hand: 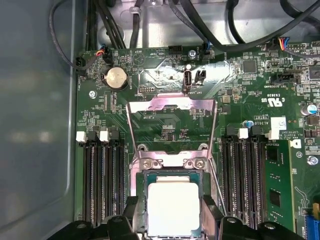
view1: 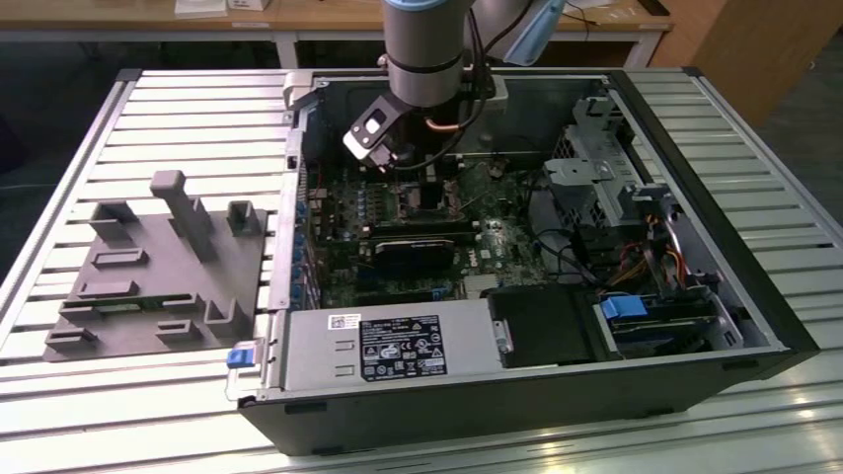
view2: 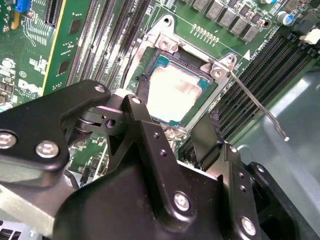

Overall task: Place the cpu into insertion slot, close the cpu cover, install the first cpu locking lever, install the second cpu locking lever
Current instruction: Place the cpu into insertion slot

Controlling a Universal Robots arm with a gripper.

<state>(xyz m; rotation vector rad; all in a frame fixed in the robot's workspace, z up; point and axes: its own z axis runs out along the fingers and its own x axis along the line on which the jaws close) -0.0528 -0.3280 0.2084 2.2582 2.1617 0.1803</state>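
- pincer [view2: 172, 120] sits right above the cpu [view2: 175, 90]; black fingers [view2: 150, 140] are spread, one on each side of the chip, pinching nothing
- in both wrist views the fingers stand outside the chip's edges; cannot tell if the tips touch the socket rim
- cpu lies flat inside the insertion slot [hand: 172, 161], pale metal top facing up, green edge showing around it
- cpu cover [hand: 172, 103] is flipped open, swung back off the slot at its hinge; board shows through its window
- one thin locking lever [view2: 255, 100] is unlatched, angled up and away from the slot's corner, over the memory slots [view2: 250, 85]
- arm [view1: 424, 49] enters from 12 o'clock in the exterior view and drops near vertical, wrist over the board with the pincer pointing down
- pc case [view1: 527, 415] lies on its side, open, on the slatted surface [view1: 172, 118]
- power supply [view1: 382, 346] is at 6 o'clock from the pincer in the exterior view, well apart
- grey fixture plate [view1: 158, 267] lies on the surface at 9 o'clock from the case, just beside its wall
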